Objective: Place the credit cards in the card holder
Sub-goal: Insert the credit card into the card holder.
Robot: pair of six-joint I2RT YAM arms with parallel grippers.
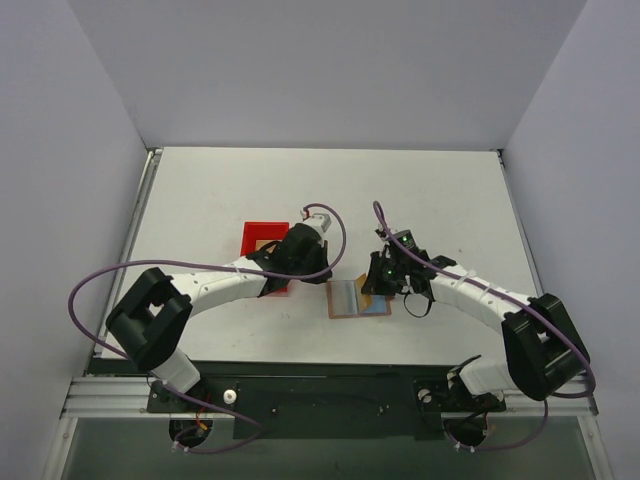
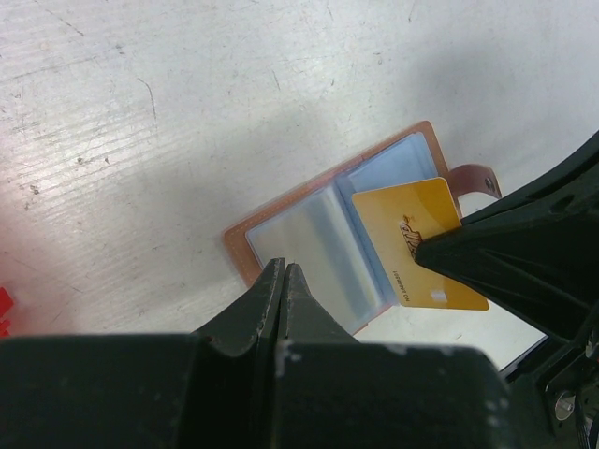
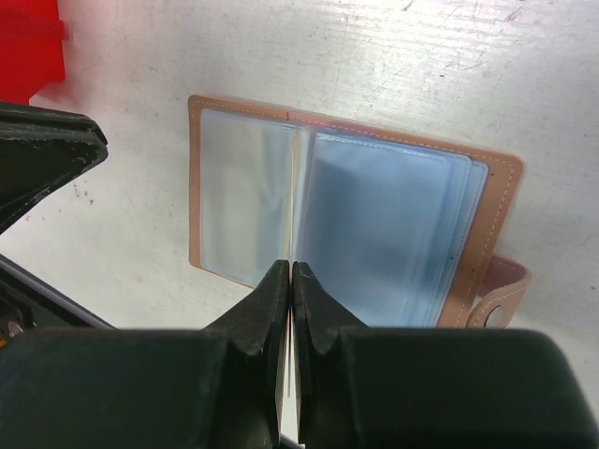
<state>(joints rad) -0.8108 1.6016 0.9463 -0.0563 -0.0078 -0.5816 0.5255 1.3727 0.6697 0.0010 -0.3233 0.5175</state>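
Card holder open flat on the bench, clear sleeves up, clasp tab on the right arm's side. 1 credit card over the tab-side page, nipped by the right pincer, clamped tight on its edge. Left pincer closed on nothing, near the other page. Red bin partly hidden behind the left arm.
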